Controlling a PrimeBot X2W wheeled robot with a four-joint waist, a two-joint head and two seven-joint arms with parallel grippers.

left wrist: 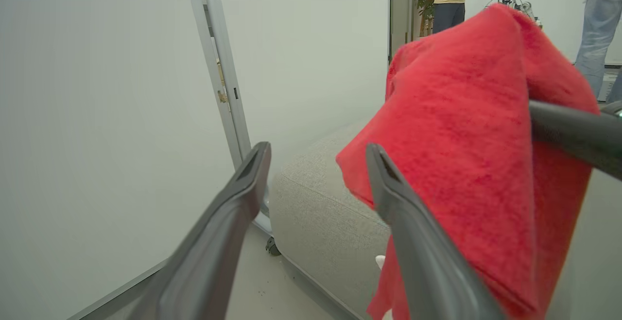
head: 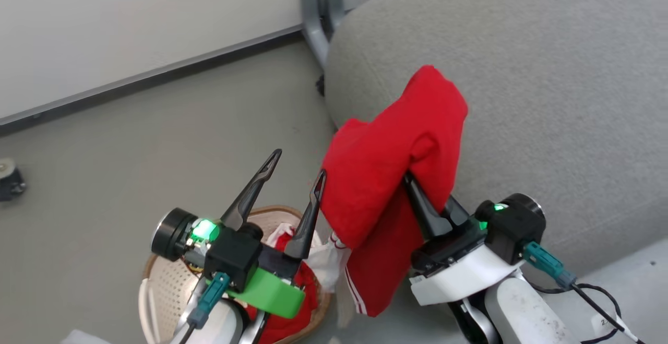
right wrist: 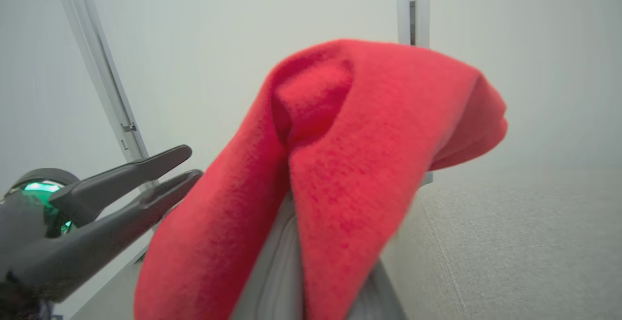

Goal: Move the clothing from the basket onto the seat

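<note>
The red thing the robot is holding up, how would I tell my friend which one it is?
Find the big grey seat, then look just in front of it, where the right gripper pokes up. The red garment hangs over that gripper's fingers, high in the air. The other red clothes lie down in the basket; this one alone is up high.

no text, brand or number can be read with certainty. a small white tag (head: 605,325) is seen on the black cable (head: 588,296) at the lower right of the head view. a dark mark, perhaps a figure, is printed on the tag, but it is cut off by the edge and too small to be made out.
</note>
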